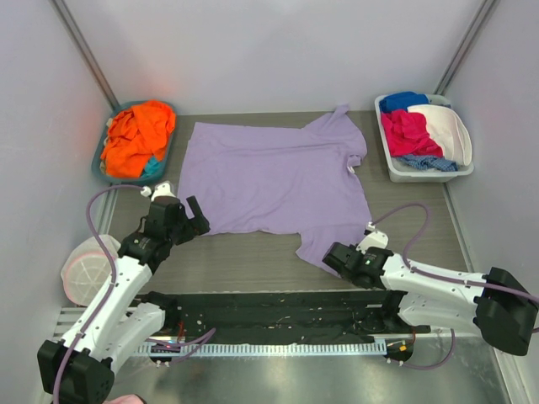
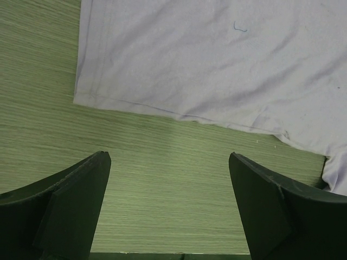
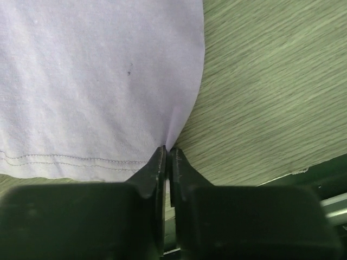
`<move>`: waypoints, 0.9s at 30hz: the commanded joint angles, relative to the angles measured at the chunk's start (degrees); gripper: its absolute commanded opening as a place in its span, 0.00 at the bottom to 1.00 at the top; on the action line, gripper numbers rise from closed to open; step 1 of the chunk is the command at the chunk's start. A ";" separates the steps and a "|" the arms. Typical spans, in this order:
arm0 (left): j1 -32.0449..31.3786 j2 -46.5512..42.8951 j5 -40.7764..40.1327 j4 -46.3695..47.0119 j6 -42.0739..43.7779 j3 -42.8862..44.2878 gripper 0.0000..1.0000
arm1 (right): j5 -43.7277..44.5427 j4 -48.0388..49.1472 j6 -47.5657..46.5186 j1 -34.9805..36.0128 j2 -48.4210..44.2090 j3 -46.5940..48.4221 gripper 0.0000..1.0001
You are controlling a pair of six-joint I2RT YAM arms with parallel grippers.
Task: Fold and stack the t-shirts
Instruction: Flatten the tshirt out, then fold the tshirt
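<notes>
A large lavender t-shirt (image 1: 278, 181) lies spread flat on the table, collar to the right. My right gripper (image 1: 330, 257) is shut on the near sleeve's corner; the right wrist view shows the lavender cloth (image 3: 97, 81) pinched between the closed jaws of the gripper (image 3: 167, 151). My left gripper (image 1: 198, 225) is open and empty just off the shirt's near left hem corner; in the left wrist view the hem (image 2: 162, 111) lies beyond the spread gripper (image 2: 169, 160). An orange t-shirt (image 1: 139, 135) and a bit of teal cloth (image 1: 152, 171) sit in the left bin.
A grey-blue bin (image 1: 171, 112) stands at the back left. A white bin (image 1: 404, 172) at the back right holds blue, pink and white clothes. A round white pouch with a pink rim (image 1: 84, 271) sits at the near left. A black rail (image 1: 278, 307) runs along the near edge.
</notes>
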 commanded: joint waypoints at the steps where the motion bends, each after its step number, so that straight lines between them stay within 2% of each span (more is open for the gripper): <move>1: -0.21 -0.03 -2.15 -0.26 -1.52 -0.50 0.96 | 1.37 0.76 1.21 0.28 0.06 0.06 0.01; 4: -0.21 3.39 -6.44 -2.10 -3.19 0.12 0.96 | 1.02 1.46 0.86 0.37 -0.38 -0.20 0.01; 8: -0.21 8.93 -7.95 -1.58 -6.27 0.12 0.96 | -0.04 3.13 -0.11 0.28 -1.00 -0.56 0.01; 14: 1.36 14.03 -12.08 2.11 -9.09 -1.64 0.88 | -0.74 4.71 -2.30 0.28 -0.47 0.41 0.01; 21: 10.33 17.19 -8.22 7.38 -5.84 -3.13 0.73 | -1.01 5.33 -3.71 0.37 0.32 1.38 0.01; 27: 13.41 20.44 -6.28 10.98 -5.57 -3.48 0.70 | -1.18 5.51 -4.06 0.37 0.24 1.46 0.01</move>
